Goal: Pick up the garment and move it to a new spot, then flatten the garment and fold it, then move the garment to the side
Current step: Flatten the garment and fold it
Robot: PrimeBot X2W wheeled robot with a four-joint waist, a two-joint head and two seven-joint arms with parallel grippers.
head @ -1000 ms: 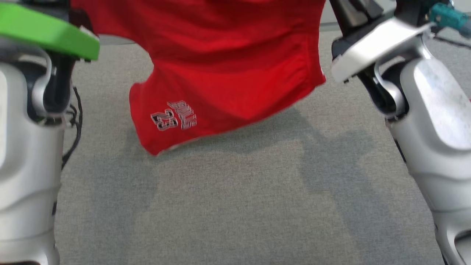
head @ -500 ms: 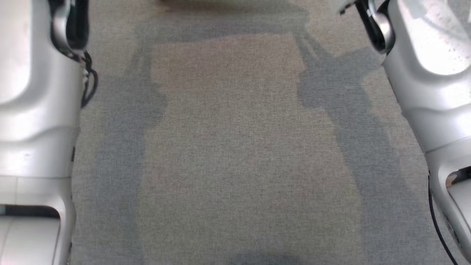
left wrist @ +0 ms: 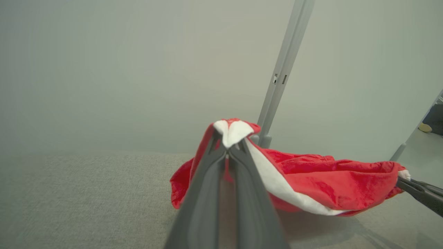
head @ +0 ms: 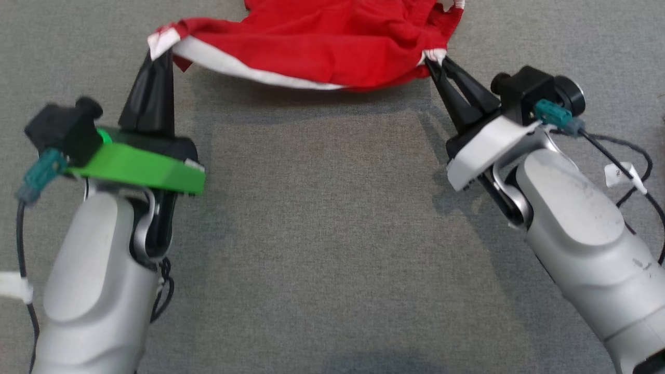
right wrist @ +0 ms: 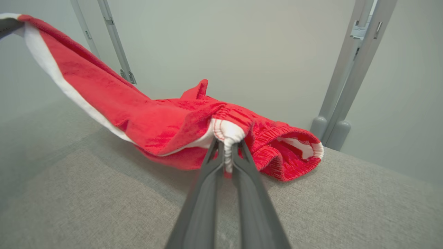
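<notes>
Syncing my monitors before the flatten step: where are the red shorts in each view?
Head view: red shorts at top centre, held between left gripper and right gripper.
Left wrist view: centre to right, beyond the shut jaws.
Right wrist view: upper left to centre, sagging onto the grey surface.
Shared landmark: the white corner the right gripper pinches.

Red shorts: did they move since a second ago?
Yes. The red shorts hung clear above the gray fabric surface; now their waistband end lies on it, so they came down.

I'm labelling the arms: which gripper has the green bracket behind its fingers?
The left gripper, with the green bracket; the right gripper carries a white bracket. Both pinch the garment.
</notes>
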